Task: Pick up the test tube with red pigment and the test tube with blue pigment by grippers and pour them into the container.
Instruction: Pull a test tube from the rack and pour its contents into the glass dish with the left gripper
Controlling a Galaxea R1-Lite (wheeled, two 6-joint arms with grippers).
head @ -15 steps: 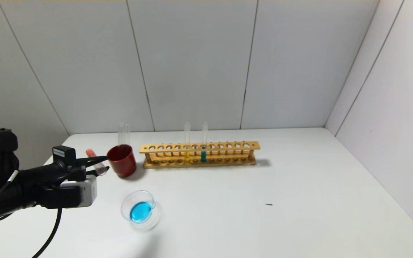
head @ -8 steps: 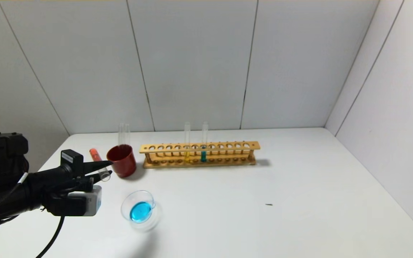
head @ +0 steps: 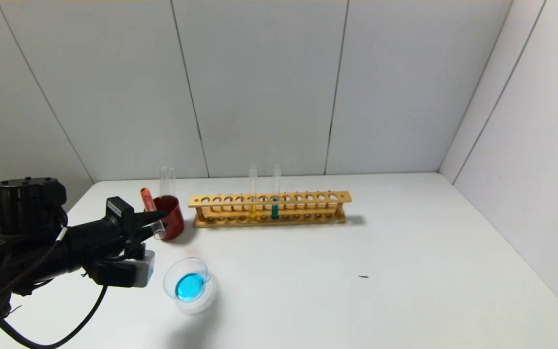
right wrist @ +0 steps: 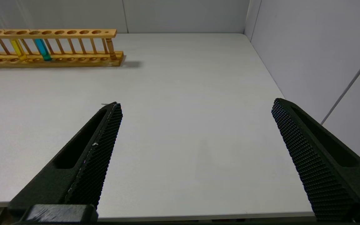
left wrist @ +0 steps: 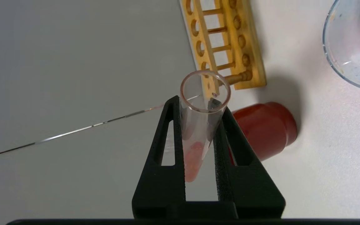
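My left gripper [head: 157, 224] is shut on the test tube with red pigment [head: 148, 200] and holds it tilted above the table, red end up and back, open mouth down, just left of the red cup. In the left wrist view the tube [left wrist: 198, 125] sits between the fingers of that gripper [left wrist: 198, 104], orange-red liquid at its closed end. The container [head: 170, 277], a clear glass dish, holds a pool of blue liquid and stands in front and to the right of the gripper; it also shows in the left wrist view [left wrist: 348, 59]. A tube with teal-blue liquid shows in the rack. My right gripper [right wrist: 197, 103] is open and empty over bare table.
A dark red cup [head: 173, 220] holds empty clear tubes [head: 166, 180]. The wooden rack [head: 308, 198] stands to its right with a yellow tube [head: 253, 206] and a teal tube [head: 275, 209]. Grey walls close the back and right. A small dark speck [head: 364, 277] lies on the table.
My left gripper has moved right and forward with the red tube, from left of the cup to right beside it. The tube has swung steeper, red end higher.
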